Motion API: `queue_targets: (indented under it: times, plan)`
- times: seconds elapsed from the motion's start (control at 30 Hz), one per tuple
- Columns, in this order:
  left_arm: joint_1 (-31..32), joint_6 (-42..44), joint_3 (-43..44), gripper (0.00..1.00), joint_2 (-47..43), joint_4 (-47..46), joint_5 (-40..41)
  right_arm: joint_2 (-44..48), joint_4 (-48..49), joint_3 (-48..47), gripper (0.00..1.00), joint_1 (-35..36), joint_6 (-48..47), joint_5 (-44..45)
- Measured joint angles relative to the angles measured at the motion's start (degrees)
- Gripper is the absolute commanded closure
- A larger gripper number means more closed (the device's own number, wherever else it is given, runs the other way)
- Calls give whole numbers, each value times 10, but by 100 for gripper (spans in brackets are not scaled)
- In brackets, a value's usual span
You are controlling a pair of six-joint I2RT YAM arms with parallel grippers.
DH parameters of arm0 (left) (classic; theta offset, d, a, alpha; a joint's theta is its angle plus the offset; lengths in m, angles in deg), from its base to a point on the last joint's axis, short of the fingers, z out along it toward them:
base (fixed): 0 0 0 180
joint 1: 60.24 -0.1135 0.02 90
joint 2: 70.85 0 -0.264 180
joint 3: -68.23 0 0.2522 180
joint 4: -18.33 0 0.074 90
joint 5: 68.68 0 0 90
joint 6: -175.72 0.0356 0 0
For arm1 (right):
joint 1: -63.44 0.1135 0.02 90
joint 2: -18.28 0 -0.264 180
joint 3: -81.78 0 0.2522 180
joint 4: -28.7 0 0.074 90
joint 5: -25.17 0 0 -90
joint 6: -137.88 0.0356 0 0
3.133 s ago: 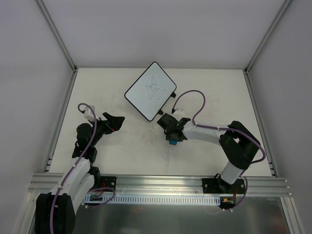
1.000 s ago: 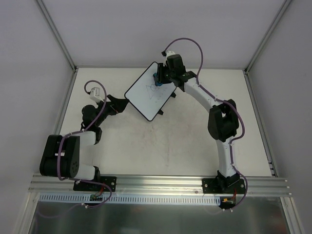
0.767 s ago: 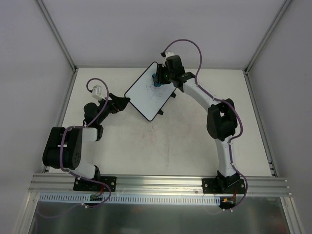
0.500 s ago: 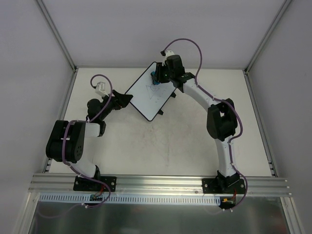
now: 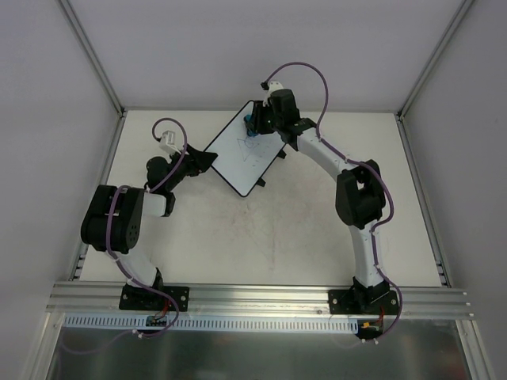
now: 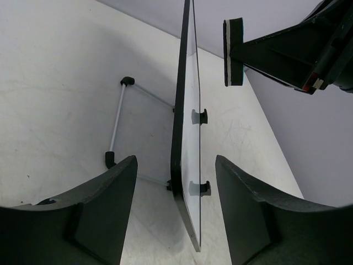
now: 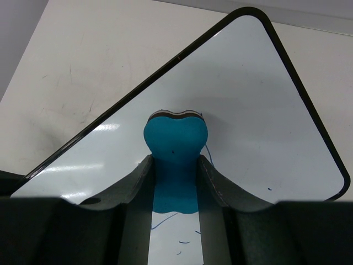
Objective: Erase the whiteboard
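The whiteboard (image 5: 238, 165) lies tilted at the back of the table, with thin blue scribbles (image 5: 247, 143) on it. My right gripper (image 5: 254, 127) is shut on the blue eraser (image 5: 249, 123) and holds it just off the board's far corner. In the right wrist view the eraser (image 7: 175, 144) sits between my fingers (image 7: 138, 182) over the whiteboard (image 7: 253, 110), with scribbles (image 7: 165, 221) below it. My left gripper (image 5: 209, 159) is open at the board's left corner. In the left wrist view the board (image 6: 184, 138) stands edge-on between the open jaws, not touching them.
The board's wire stand (image 6: 117, 130) props it up behind. The right gripper with the eraser (image 6: 234, 52) shows over the board in the left wrist view. Aluminium posts (image 5: 103, 79) and white walls bound the beige table (image 5: 317, 229).
My left gripper has moved right and forward until its open jaws straddle the board's left corner. My right gripper carried the eraser from the table to just off the board and moved it slightly left.
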Motion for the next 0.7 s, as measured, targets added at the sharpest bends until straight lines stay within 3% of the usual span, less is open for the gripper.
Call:
queue_targets:
  times: [0.17, 0.2, 0.4, 0.7]
  plan:
    - [2, -4, 10, 57, 17, -12, 0, -8, 11, 0, 100, 5, 1, 2]
    - [3, -5, 12, 63, 23, -14, 0, -11, 11, 0, 100, 6, 1, 2]
    - [7, -13, 16, 68, 46, -31, -4, -24, 12, 0, 100, 10, 2, 2]
    - [8, -20, 24, 85, 51, -42, -10, -28, 12, 0, 100, 10, 4, 4]
